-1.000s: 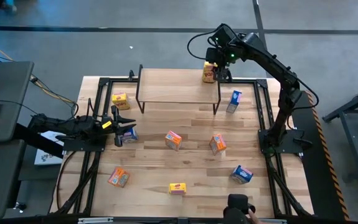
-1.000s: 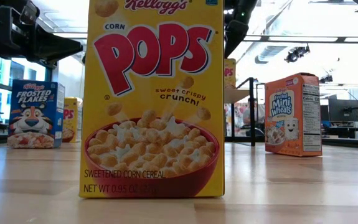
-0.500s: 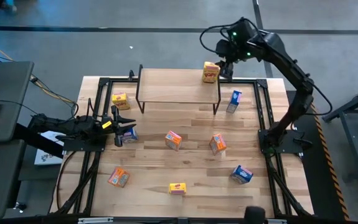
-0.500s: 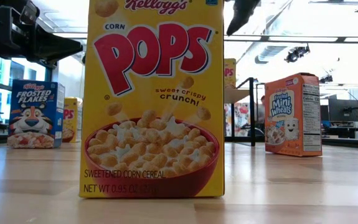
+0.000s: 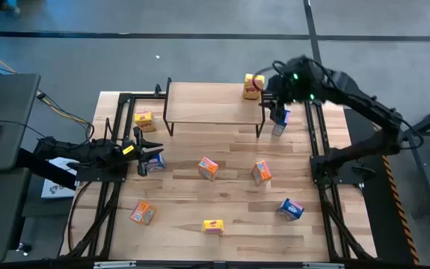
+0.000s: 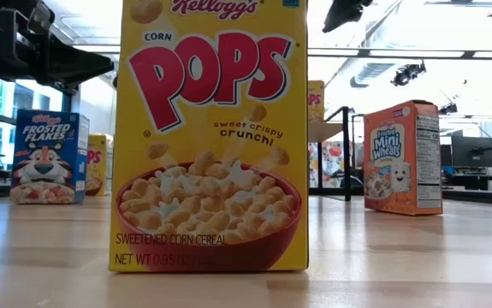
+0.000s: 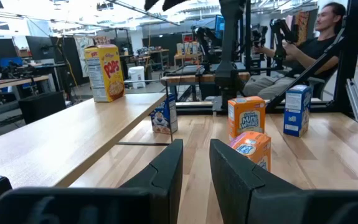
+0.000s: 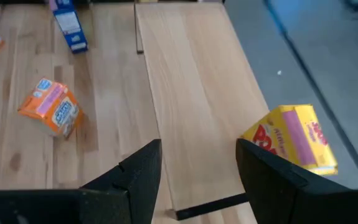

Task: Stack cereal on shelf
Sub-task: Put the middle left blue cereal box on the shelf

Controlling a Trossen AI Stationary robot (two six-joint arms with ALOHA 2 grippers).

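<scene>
Standing on the far right corner of the shelf (image 5: 213,102), close to its edges, is one yellow box (image 5: 253,87). All the other shelf top is bare wood with lots of room. The right gripper (image 5: 277,103) hangs in the air just past the shelf's right end, above a blue box (image 5: 280,122) on the table (image 5: 229,187). Its fingers (image 8: 142,171) are partly open and hold nothing. The left gripper (image 5: 149,153) waits in the air over the table, in front of the shelf's left end. Its fingers (image 7: 166,173) are slightly open and empty. Another yellow box (image 5: 144,119) sits near the shelf's left legs. More boxes lie spread out on the table in front of the shelf, well apart from each other.
</scene>
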